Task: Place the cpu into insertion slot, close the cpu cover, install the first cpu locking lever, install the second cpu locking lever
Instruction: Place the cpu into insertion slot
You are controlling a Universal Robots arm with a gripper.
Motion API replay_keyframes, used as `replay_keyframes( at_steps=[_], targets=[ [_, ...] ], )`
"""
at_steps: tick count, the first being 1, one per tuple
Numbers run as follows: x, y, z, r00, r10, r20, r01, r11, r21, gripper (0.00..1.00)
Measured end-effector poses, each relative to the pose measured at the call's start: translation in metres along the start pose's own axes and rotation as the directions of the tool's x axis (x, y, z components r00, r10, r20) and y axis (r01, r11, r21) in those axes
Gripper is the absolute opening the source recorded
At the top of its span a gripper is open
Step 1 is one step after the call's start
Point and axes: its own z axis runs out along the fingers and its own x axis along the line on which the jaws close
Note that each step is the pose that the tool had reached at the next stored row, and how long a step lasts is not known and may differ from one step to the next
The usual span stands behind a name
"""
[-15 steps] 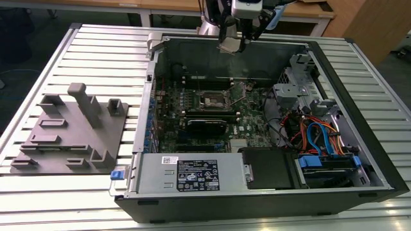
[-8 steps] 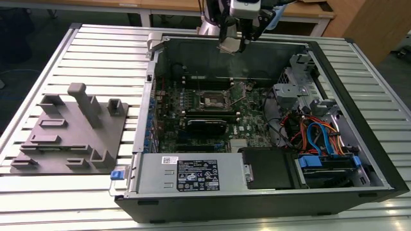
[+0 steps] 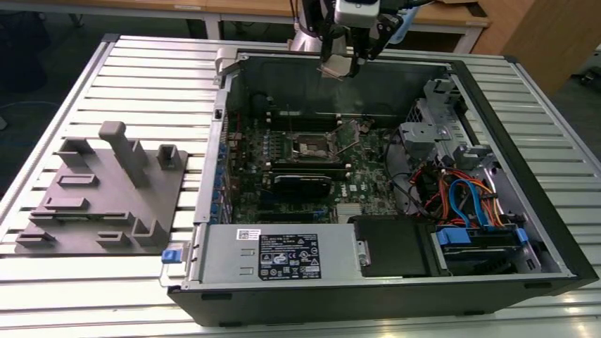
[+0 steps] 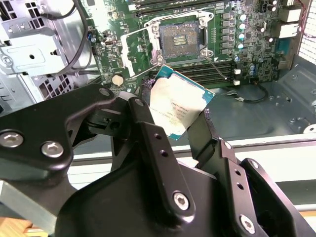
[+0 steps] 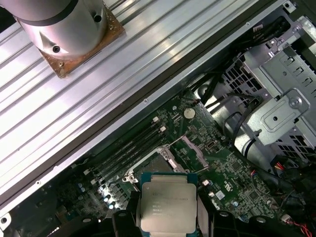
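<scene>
Silver-grey metal tops the cpu (image 4: 178,104), pinched by its edges in the end effector (image 4: 173,123) above the computer case (image 3: 376,88) far wall. The uncovered insertion slot (image 3: 314,146) lies below and nearer, on the motherboard (image 3: 364,179).

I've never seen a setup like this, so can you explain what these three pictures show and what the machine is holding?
This is a robot arm working over an open computer case that lies on a slatted metal table. One picture comes from a camera off the arm; the other two come from cameras riding near the arm's wrist. The arm's hand grips the cpu, a flat square chip, above the green board. The insertion slot is bare, and the cpu cover stands open beside it. A grey fixture plate lies at the exterior view's left.
</scene>
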Motion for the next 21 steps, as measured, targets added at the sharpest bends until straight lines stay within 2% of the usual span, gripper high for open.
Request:
replay_keyframes(
  at_steps=[7, 11, 16, 21],
  targets=[
    [0.0000, 0.0000, 0.0001, 1.0000, 0.007, 0.0006, -0.007, 1.0000, -0.0002, 0.54],
    [0.0000, 0.0000, 0.0003, 0.9991, 0.043, 0.0038, -0.043, 0.9991, -0.0009, 0.54],
    [0.0000, 0.0000, 0.0005, 0.9959, 0.090, 0.0079, -0.090, 0.9960, -0.0021, 0.54],
    [0.0000, -0.0001, 0.0006, 0.9949, 0.100, 0.0088, -0.100, 0.9950, -0.0024, 0.54]
  ],
)
